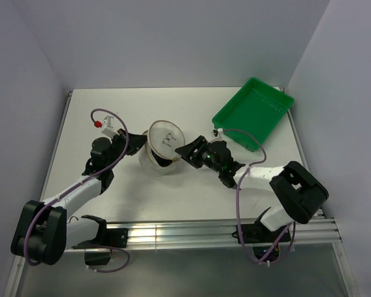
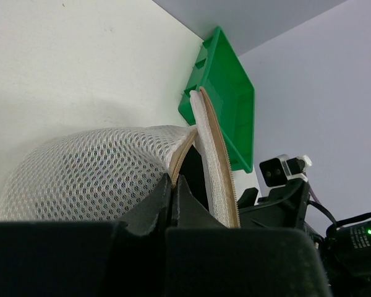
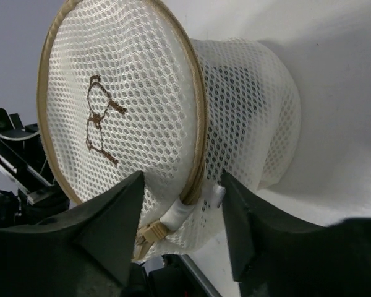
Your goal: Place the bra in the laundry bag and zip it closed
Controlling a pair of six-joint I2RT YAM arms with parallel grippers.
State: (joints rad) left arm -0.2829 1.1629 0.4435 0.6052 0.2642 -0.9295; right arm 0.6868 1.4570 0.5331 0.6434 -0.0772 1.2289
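At the near edge, both arm bases are fully in the overhead view, and cables loop over them.

The left fingers [image 2: 167, 199] are closed tight, pinching the tan rim of the laundry bag [image 1: 162, 146] where it meets the mesh wall. Their own dark housing fills the bottom of the left wrist view and hides the bag's lower side.

The right fingers [image 3: 128, 201] stand open on either side of the bag's rim. A tan zip pull [image 3: 151, 234] and a small white tab [image 3: 180, 213] sit in the gap between them, and whether either finger touches the rim is hard to tell.

The laundry bag stands upright in the middle of the white worktop [image 1: 191, 105], between the two arms. Its round lid [image 3: 117, 99] stands partly away from the body, with a brown stitched motif [image 3: 102, 120] on the mesh.

The bra cannot be made out plainly. A dim dark patch [image 3: 235, 77] shows through the mesh body, and a dark mass lies in the bag's opening in the overhead view, but neither has a readable shape.

Further back and to the right, well apart from the bag, a green tray [image 1: 250, 114] sits flat on the worktop.
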